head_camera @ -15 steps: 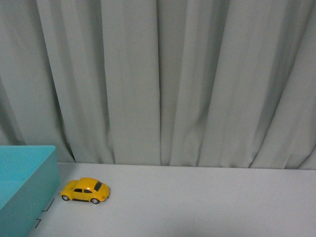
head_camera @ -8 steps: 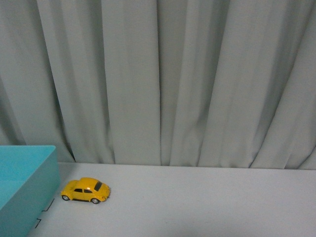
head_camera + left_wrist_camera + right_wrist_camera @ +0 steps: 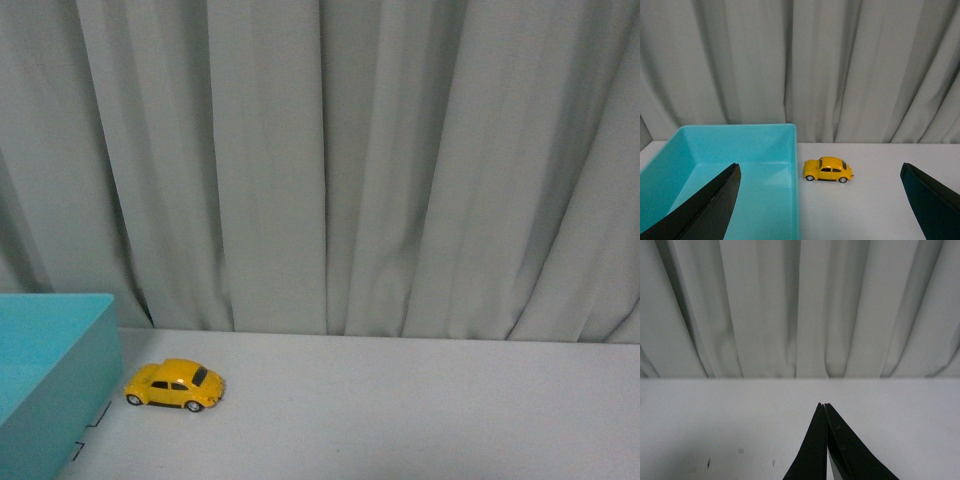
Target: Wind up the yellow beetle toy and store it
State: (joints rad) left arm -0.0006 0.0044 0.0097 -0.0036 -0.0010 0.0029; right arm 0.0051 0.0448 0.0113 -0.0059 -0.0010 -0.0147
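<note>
Standing just beside teal bin (image 3: 58,400), yellow beetle toy (image 3: 174,386)

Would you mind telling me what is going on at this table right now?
Nothing is being handled yet. The yellow beetle toy sits on its wheels on the white table, beside the teal bin and outside it. The left gripper faces the toy with its jaws wide open, holding nothing. The right gripper is shut and empty above bare table.

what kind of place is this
Probably a staged robot test bench: a bare white table backed by a plain grey curtain, with a yellow beetle toy beside a teal bin.
</note>
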